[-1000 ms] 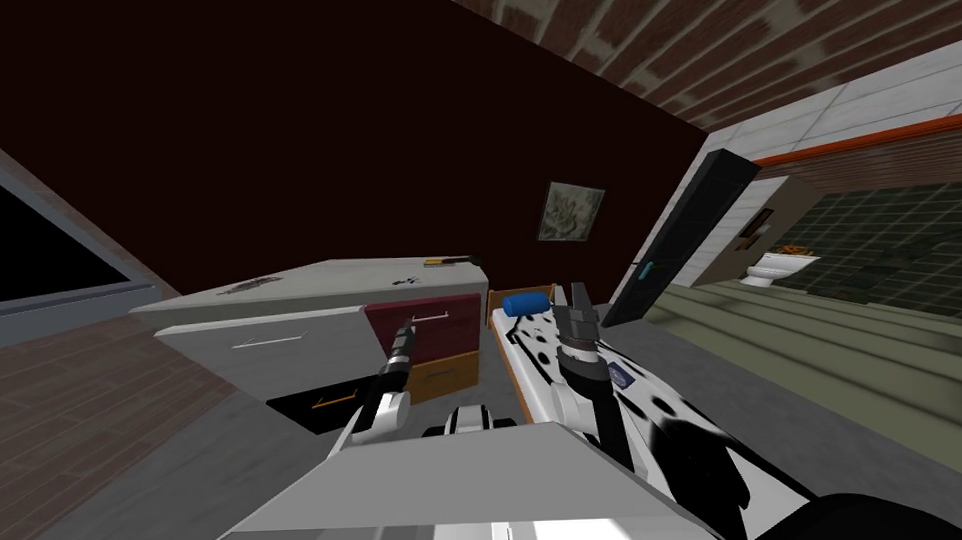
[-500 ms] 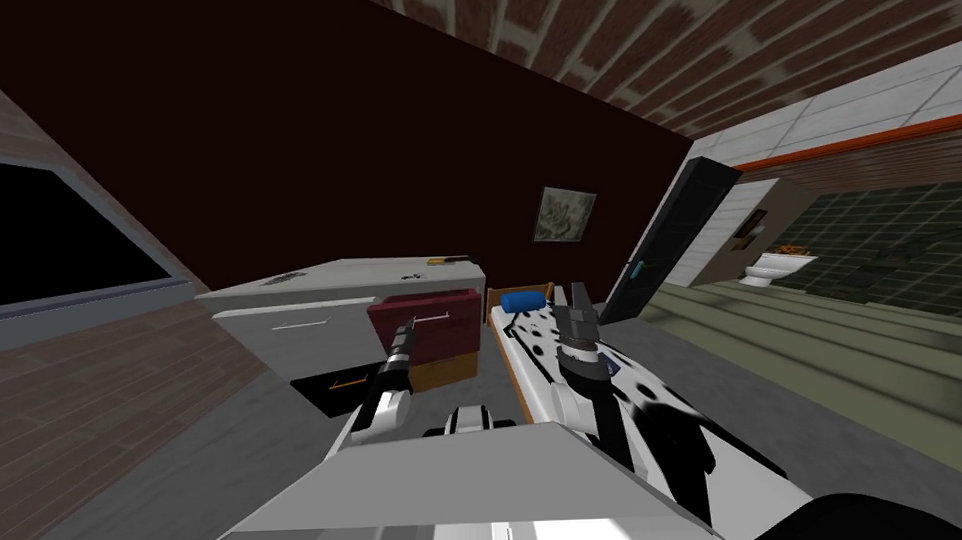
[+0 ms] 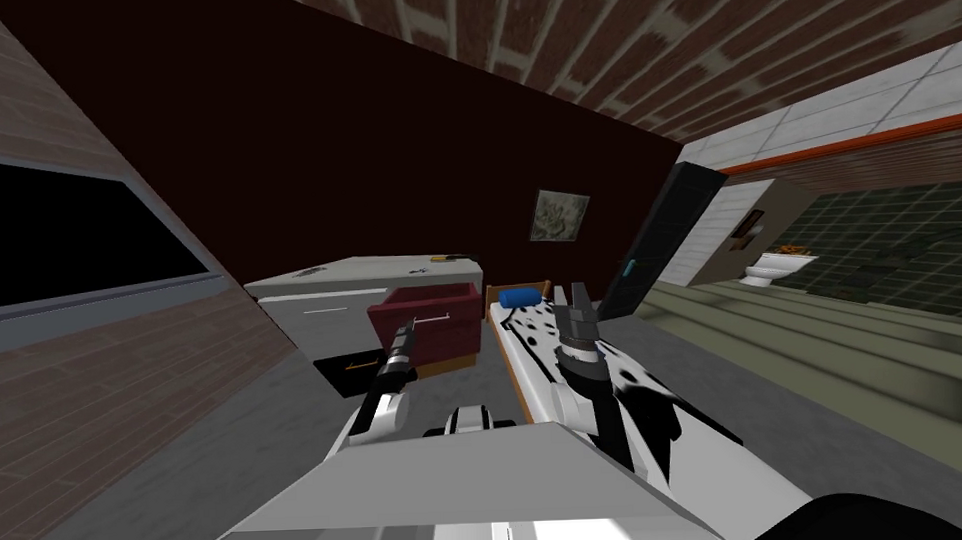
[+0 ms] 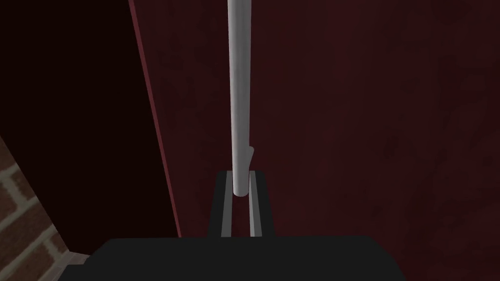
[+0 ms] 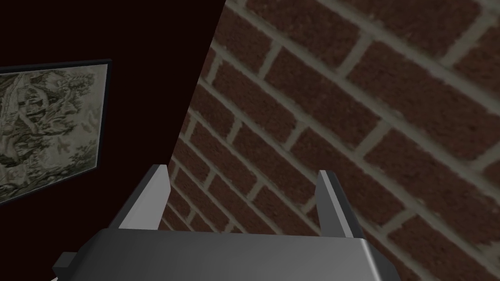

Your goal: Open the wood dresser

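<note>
The dresser (image 3: 369,271) has a light grey top and stands against the dark wall ahead on my left. Its dark red drawer (image 3: 451,328) juts out from the front, above an orange one. My left gripper (image 3: 405,335) is at the red drawer's thin grey bar handle (image 3: 432,318). In the left wrist view the gripper (image 4: 239,178) is shut on the end of that handle (image 4: 239,97), with the dark red drawer front (image 4: 366,122) right behind it. My right gripper (image 3: 578,297) is raised over the bed, and its fingers (image 5: 156,197) stand open on nothing.
A bed (image 3: 541,340) with a black-and-white spotted cover and a blue pillow (image 3: 519,298) lies just right of the dresser. A dark door (image 3: 658,241) stands open beyond it, with a toilet (image 3: 774,267) further right. A dark window (image 3: 78,236) is on the left wall.
My base has moved back and turned, so the dresser looks smaller and further right. The dark red drawer has come further out, with my left gripper still on its handle. The right arm has held still.
</note>
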Motion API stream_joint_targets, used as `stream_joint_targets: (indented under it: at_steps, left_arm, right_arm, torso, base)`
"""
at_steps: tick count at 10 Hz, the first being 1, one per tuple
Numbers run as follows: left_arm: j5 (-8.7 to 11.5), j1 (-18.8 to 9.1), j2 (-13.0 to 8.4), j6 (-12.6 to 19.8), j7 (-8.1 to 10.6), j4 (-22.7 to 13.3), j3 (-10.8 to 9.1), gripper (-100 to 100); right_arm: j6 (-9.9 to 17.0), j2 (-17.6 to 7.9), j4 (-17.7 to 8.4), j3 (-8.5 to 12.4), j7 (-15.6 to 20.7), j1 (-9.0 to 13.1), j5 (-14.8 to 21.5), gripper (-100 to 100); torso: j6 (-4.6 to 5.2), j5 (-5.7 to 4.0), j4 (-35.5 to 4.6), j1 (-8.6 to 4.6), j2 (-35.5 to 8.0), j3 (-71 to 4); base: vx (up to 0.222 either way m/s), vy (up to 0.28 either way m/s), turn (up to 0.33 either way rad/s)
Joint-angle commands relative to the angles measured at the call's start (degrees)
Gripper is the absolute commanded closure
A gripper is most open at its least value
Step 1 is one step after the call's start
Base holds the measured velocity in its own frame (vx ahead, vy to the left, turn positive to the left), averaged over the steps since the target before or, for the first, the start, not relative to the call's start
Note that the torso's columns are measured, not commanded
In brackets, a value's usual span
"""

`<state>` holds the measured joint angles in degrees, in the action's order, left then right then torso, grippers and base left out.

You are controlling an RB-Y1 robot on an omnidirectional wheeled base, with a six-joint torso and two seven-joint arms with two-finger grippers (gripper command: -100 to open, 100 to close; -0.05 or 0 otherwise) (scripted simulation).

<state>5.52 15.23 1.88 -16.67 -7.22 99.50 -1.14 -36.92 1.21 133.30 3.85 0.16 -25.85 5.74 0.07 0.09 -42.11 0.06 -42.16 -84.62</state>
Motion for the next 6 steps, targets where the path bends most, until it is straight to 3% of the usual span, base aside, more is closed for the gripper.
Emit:
stream_joint_targets:
  at_steps: [1,2,4,6]
  left_arm:
    - [-2.9,3.0,-2.8,-2.7,2.22,-3.0,2.94,-100]
    - [-4.4,4.2,-4.4,-2.8,2.22,-4.2,3.13,-100]
    - [-7.9,8.3,-7.9,-2.8,2.22,-4.2,3.13,-100]
    - [-10.2,11.7,-11.4,-2.8,2.22,-4.2,3.13,-100]
  right_arm:
    - [0.0,0.0,0.0,0.0,0.0,0.0,0.0,0]
    - [0.0,0.0,0.0,0.0,0.0,0.0,0.0,0]
    - [0.0,0.0,0.0,0.0,0.0,0.0,0.0,0]
    - [0.0,0.0,0.0,0.0,0.0,0.0,0.0,0]
  torso:
    - [-0.06,-0.07,-0.1,0.05,0.3,-0.2]
    - [0.02,0.01,-0.1,0.26,0.0,0.0]
    - [-0.06,-0.09,-0.1,-0.04,0.1,0.0]
    - [-0.11,-0.15,-0.1,-0.25,0.2,-0.2]
  base:
    - [-0.177,0.090,-0.341]
    - [-0.193,0.117,-0.423]
    - [-0.052,0.057,-0.355]
    - [0.017,-0.001,0.007]
